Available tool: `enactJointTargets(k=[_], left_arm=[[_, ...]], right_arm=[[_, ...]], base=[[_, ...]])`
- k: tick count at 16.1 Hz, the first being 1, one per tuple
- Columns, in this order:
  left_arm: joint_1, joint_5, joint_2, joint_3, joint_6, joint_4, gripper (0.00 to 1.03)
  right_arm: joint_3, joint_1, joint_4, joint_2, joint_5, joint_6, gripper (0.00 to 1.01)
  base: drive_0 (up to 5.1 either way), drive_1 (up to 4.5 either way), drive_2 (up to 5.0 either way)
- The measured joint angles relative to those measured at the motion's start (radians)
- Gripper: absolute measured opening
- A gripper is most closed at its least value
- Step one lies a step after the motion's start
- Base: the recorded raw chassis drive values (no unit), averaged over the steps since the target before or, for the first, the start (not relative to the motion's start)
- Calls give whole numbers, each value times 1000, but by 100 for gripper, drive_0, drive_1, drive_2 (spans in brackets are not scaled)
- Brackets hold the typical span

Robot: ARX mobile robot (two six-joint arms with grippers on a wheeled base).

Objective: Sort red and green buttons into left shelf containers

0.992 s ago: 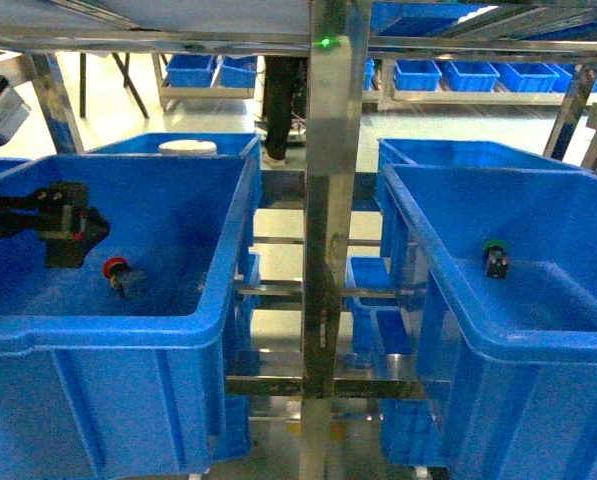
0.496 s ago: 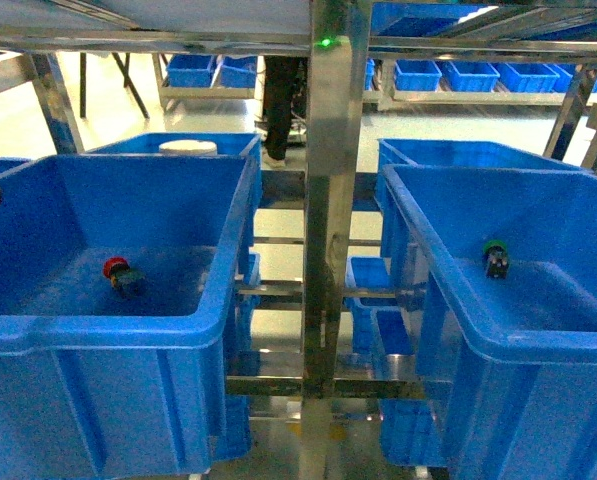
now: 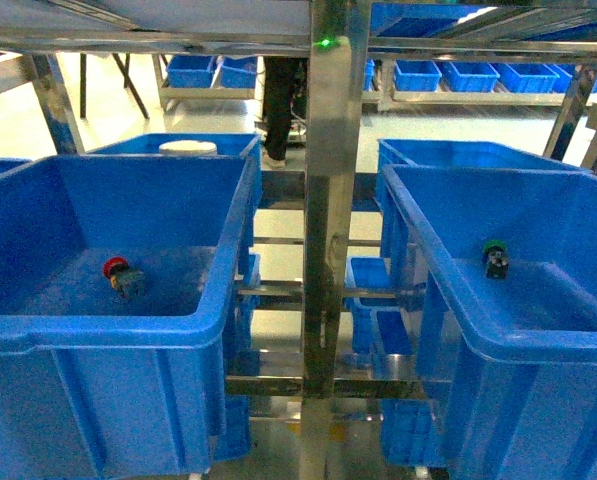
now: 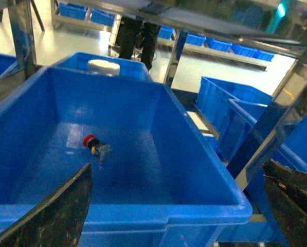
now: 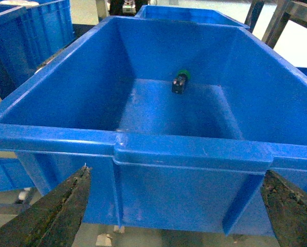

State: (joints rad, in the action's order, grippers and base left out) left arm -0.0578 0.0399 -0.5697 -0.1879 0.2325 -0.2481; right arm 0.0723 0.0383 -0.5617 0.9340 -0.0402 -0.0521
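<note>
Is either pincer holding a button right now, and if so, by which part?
Neither. Both pincers are open and empty; the red button lies in the left bin, the green button in the right bin.

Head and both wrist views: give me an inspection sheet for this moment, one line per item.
Surface: steel shelf frame carrying the bins.
Job's things: red button lies on the floor of the left bin; green button lies in the right bin.
Clutter: white round lid on a bin behind the left one.
Grippers: left gripper open and empty, outside the left bin's near rim; right gripper open and empty, outside the right bin's near wall.
Cables: nothing seen.
Surroundings: rows of small blue trays on far shelves; a person's legs behind the post.
</note>
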Motion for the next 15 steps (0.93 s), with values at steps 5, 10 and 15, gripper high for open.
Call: enactJointTargets(k=[5,10,15], left_arm=[[3,-10,-4,-3,4,-3,98],[61,-47,54,86,-164,-156,66],[58,-40,192,139,-215,-75,2]], right_arm=[[0,0,0,0,0,0,98],[-65,-38,-330,-74,38,35,47],[-61,-38,68,-441,37,38,2]], base=[[0,0,0],[0,0,0],[0,0,0]])
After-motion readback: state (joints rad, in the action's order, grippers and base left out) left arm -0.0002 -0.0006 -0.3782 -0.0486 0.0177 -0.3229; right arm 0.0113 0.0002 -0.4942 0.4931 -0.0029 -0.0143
